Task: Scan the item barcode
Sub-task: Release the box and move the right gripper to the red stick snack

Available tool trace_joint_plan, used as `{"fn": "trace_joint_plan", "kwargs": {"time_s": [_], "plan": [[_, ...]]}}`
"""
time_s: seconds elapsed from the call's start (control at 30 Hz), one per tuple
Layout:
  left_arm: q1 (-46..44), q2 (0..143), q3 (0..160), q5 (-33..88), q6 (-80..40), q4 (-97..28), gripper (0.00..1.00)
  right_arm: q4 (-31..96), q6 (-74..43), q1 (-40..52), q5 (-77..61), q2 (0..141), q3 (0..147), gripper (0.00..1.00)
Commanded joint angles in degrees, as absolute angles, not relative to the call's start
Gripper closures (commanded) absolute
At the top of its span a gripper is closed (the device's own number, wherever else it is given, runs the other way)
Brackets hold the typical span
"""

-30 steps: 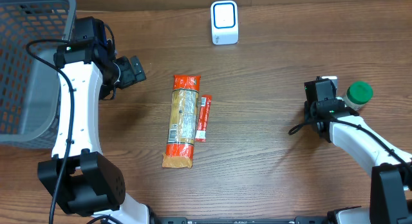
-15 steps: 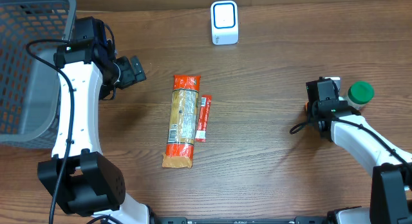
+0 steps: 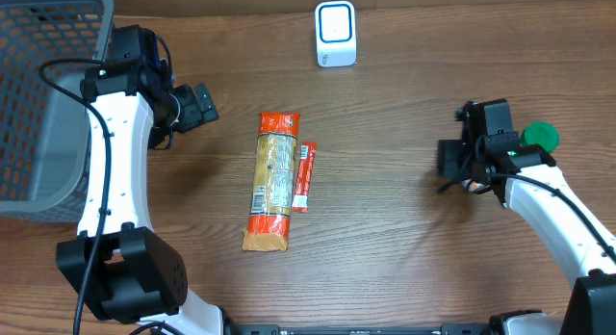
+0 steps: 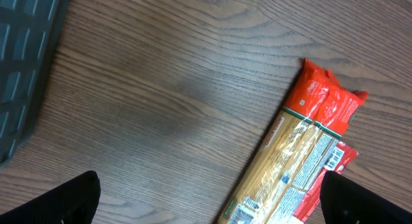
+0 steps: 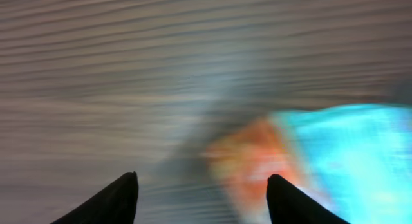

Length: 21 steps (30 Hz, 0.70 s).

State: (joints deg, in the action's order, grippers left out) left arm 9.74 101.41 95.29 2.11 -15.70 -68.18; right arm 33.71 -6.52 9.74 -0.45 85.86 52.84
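A white scanner (image 3: pixel 336 34) with a lit blue face stands at the table's far edge. A long orange-and-red pasta packet (image 3: pixel 271 180) (image 4: pixel 302 153) lies mid-table with a small red packet (image 3: pixel 304 177) (image 4: pixel 336 161) beside it. My left gripper (image 3: pixel 206 104) (image 4: pixel 209 208) hovers open to the left of the pasta packet and holds nothing. My right gripper (image 3: pixel 452 165) (image 5: pixel 203 198) is open over the wood at the right. In the right wrist view a blurred orange-and-cyan item (image 5: pixel 290 153) lies below and just beyond its fingertips; the fingers do not grip it.
A grey mesh basket (image 3: pixel 38 94) fills the left side behind the left arm. A green-capped bottle (image 3: pixel 540 136) stands to the right of the right wrist.
My right gripper has gone from shut to open and swung left, away from the green-capped bottle. The left arm and the packets have not moved.
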Motion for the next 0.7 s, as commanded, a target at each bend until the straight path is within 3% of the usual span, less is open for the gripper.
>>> {"fn": "trace_joint_plan", "kwargs": {"time_s": [0.0,0.17,0.3,0.4,0.53,0.67], "plan": [[9.37,101.54,96.25,1.91,-14.81,-68.31,0.0,33.36,-15.33,10.0,-26.3,84.88,53.95,0.38],[9.37,101.54,96.25,1.91,-14.79,-68.31,0.0,31.81,-26.17,14.37,-27.07,84.88,53.15,0.38],[9.37,101.54,96.25,1.91,-14.81,-68.31,0.0,27.68,-29.56,22.11,-27.11,84.99,52.9,0.29],[9.37,101.54,96.25,1.91,-14.81,-68.31,0.0,22.65,-38.09,27.64,-27.11,84.99,52.12,0.3],[9.37,101.54,96.25,1.91,-14.81,-68.31,0.0,18.48,-41.85,35.88,-22.74,84.99,52.42,0.61],[9.37,101.54,96.25,1.91,-14.79,-68.31,0.0,24.49,-45.23,43.13,-9.37,85.01,56.21,0.68]]}}
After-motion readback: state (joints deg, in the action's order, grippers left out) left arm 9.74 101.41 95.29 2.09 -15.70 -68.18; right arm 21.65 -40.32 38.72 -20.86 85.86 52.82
